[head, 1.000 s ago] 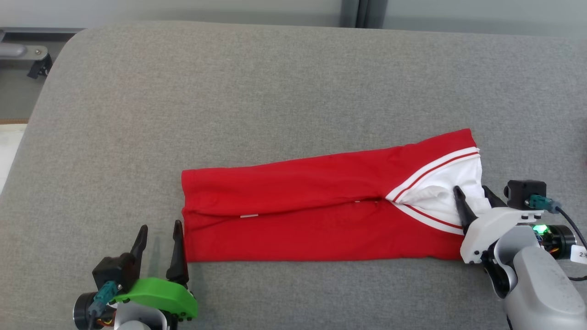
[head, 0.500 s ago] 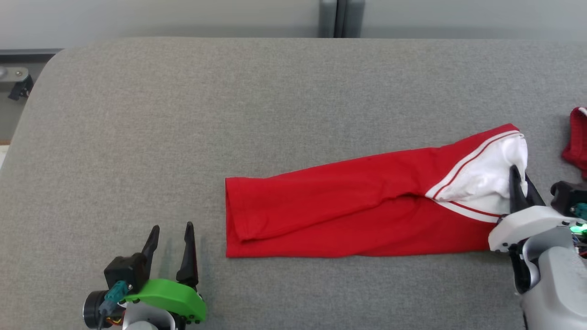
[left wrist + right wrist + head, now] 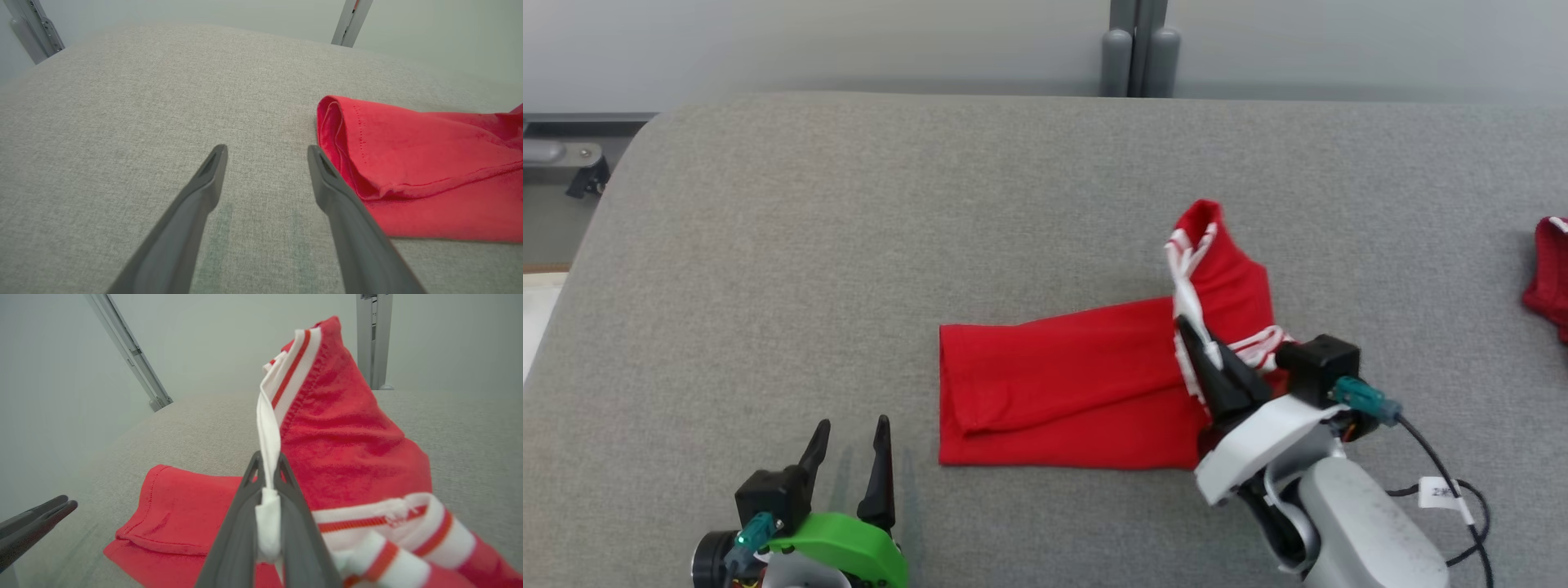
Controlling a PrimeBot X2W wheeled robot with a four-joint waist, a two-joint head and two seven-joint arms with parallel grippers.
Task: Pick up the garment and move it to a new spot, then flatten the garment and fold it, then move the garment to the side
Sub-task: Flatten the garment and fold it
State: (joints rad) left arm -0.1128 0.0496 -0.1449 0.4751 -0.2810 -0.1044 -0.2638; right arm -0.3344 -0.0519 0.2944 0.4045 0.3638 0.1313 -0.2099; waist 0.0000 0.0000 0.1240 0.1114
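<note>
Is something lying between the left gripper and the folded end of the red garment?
Nothing visible does. Bare grey padded surface lies between the open left gripper and the folded end of the red garment.

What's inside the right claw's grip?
A white fold of the red garment, pinched in the shut right claw. Whether red cloth is caught too is covered by it.
</note>
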